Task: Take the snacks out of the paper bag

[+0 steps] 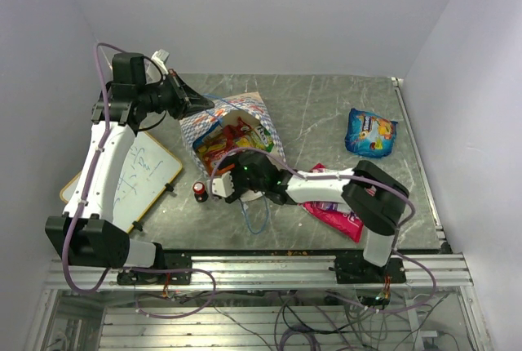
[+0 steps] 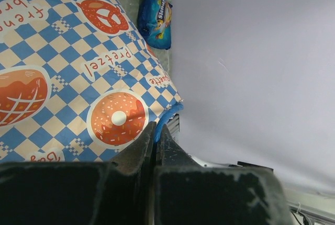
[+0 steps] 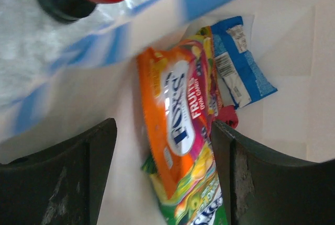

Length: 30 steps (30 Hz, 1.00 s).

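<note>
- Left pincer (image 2: 156, 133) is clenched at the paper bag (image 2: 78, 73) rim, seemingly nipping its blue cord.
- Right pincer (image 3: 162, 131) stands released inside the bag, jaws flanking an orange packet (image 3: 170, 125).
- Blue packet (image 1: 371, 132) lies on the worktop (image 1: 310, 114).

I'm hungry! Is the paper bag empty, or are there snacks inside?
Not empty. Inside the paper bag, the right wrist view shows an orange packet, a blue packet and a green packet beneath.
</note>
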Each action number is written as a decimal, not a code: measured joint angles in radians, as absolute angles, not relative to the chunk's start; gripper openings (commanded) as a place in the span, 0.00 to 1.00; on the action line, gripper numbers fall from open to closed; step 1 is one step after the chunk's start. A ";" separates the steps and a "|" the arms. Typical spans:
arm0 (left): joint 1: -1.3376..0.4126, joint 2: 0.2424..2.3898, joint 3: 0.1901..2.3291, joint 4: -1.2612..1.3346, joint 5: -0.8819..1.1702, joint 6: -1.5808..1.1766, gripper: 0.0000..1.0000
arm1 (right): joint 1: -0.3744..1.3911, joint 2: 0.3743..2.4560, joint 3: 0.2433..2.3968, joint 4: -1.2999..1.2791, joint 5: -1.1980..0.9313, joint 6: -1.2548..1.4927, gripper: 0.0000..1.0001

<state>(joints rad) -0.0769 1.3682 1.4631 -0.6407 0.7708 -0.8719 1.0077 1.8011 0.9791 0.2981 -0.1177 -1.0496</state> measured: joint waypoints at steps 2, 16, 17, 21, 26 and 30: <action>-0.077 1.368 1.463 -0.640 0.775 -0.875 0.07 | 1.007 1.848 1.015 0.328 -0.096 -1.052 0.71; -0.077 1.369 1.463 -0.641 0.795 -0.874 0.07 | 0.944 2.033 1.140 0.472 -0.056 -0.984 0.55; -0.077 1.371 1.465 -0.642 0.797 -0.873 0.07 | 0.942 2.045 1.151 0.477 -0.056 -0.979 0.55; -0.077 1.390 1.496 -0.661 0.802 -0.860 0.07 | 0.941 2.090 1.188 0.496 -0.056 -0.969 0.54; -0.078 1.405 1.523 -0.686 0.804 -0.838 0.07 | 0.929 2.131 1.231 0.504 -0.064 -0.949 0.45; -0.080 1.409 1.523 -0.694 0.807 -0.833 0.07 | 0.909 2.131 1.247 0.508 -0.083 -0.910 0.29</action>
<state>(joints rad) -0.0799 1.4086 1.5234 -0.6941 0.8066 -0.8333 0.9092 2.1315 1.2469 0.5079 -0.0830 -0.9104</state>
